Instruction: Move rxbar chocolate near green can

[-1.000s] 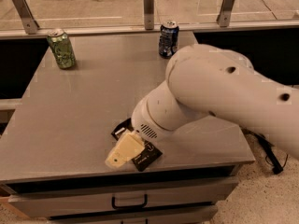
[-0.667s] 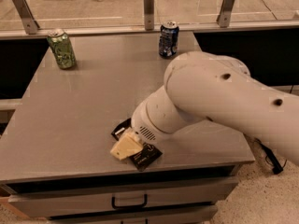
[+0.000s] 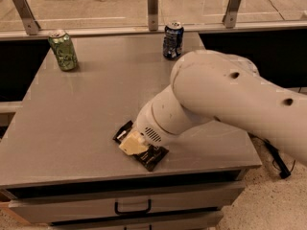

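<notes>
Two cans stand along the far edge of the grey desk (image 3: 81, 114). The green can (image 3: 63, 50) is upright near the far left corner, and a dark-blue can (image 3: 172, 40) is upright toward the far middle, well apart from it.

We see the rxbar chocolate (image 3: 152, 157) lying flat near the front edge of the desk, a little right of its middle and at a slant to that edge. It is well apart from the green can, with most of the bare desk top between them. Only its two ends show: a dark corner up and to the left, and a wider dark part with pale lettering down and to the right. The rest is covered by our claw (image 3: 133, 144).

The claw's cream-coloured tip sits low over the middle of the bar and looks to be resting on the wrapper, though we cannot be sure of contact. The claw is nearly shut and still closing, but we cannot tell whether it is clamped on the bar, since the wrist hides it. The thick white arm (image 3: 225, 92) reaches in from the right and bends over the right half of the desk. It ends in a rounded wrist with a small grille just above the bar.

Beneath the desk top we see a drawer front with a dark handle (image 3: 133, 208). Behind the desk, three metal posts (image 3: 152, 7) rise along its far edge.
</notes>
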### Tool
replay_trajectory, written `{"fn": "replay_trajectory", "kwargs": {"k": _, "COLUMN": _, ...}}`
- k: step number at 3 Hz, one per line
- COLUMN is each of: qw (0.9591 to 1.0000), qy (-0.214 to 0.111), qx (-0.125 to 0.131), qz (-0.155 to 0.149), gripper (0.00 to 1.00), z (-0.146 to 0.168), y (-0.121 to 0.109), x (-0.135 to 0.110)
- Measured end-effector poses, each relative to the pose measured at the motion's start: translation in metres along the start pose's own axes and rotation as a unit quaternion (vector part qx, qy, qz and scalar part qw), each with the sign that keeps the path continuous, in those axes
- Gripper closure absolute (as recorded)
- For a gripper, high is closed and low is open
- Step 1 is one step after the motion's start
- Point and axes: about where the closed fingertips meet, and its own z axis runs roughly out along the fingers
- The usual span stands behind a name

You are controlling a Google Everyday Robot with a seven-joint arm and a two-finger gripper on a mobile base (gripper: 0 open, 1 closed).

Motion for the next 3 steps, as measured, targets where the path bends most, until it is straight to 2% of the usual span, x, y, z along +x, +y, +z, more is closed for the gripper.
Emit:
{"fn": "replay_trajectory", "kwargs": {"k": 1, "qw": 1.0, "qy": 0.0, "qx": 0.0, "qz": 0.0, "gripper": 1.0, "z": 0.0, "y": 0.0, "x": 0.0}}
{"fn": "replay_trajectory", "kwargs": {"k": 2, "qw": 1.0, "qy": -0.004, "qx": 0.005, "qz": -0.004, "gripper": 1.0, "z": 0.0, "y": 0.002, "x": -0.002}}
{"fn": "replay_trajectory", "kwargs": {"k": 3, "qw": 0.9981, "qy": -0.012, "qx": 0.052, "qz": -0.032, "gripper": 1.0, "z": -0.025, "y": -0.016, "x": -0.023}}
